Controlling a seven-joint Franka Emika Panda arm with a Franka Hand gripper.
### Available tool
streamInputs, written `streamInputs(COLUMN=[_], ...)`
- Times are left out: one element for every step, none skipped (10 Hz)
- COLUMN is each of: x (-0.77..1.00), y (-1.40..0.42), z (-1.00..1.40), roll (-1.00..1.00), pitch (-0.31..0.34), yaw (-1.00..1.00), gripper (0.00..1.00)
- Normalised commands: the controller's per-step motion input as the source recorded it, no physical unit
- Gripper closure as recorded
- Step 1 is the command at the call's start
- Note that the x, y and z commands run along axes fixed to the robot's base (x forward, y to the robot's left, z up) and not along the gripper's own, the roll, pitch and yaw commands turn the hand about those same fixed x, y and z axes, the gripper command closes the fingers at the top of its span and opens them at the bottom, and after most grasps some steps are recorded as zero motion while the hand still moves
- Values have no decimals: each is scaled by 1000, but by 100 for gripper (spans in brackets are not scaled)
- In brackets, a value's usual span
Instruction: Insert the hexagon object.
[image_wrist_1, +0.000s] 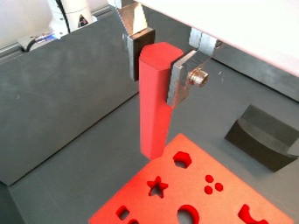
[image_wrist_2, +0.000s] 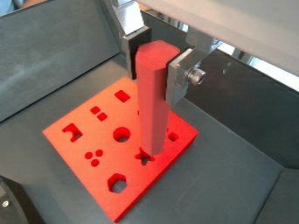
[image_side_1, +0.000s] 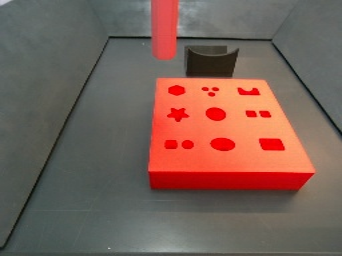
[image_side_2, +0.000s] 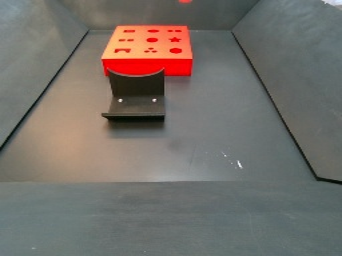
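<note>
And here's the tool (image_wrist_1: 156, 72), its flat silver fingers (image_wrist_2: 184, 77) closed snugly on the top of the long, slim, light-red hexagonal bar (image_wrist_1: 156, 101), which hangs upright in both wrist views. In a wrist view the bar's lower end (image_wrist_2: 151, 149) hangs above the flat red block with shaped holes (image_wrist_2: 87, 131), over the block's edge region beside a star-shaped cutout; whether it touches the surface I cannot tell. In a side view, the bar (image_side_1: 163, 27) drops in from the top edge of the frame, its tip over the dark desk (image_side_1: 80, 150) just past the block's (image_side_1: 227, 150) far left corner.

The dark grey curved piece (image_side_1: 210, 60) sits right behind the block's far edge. There's open desk to the left and right of the block, with grey walls (image_side_1: 54, 40) rising all round. In a side view, that curved piece (image_side_2: 135, 97) stands in front of the block (image_side_2: 147, 50), with plenty of bare dark floor in the lower frame.
</note>
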Motion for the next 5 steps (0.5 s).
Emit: streamInputs(x=[26,249,271,257,220], y=[309,374,234,149,129], z=[-163,-269,-277,-226,-226], roll=[14,3,17,44,46], pitch=[0,-14,-20,0,0], yaw=[0,540,626,691,726], gripper=[100,100,100,100,100])
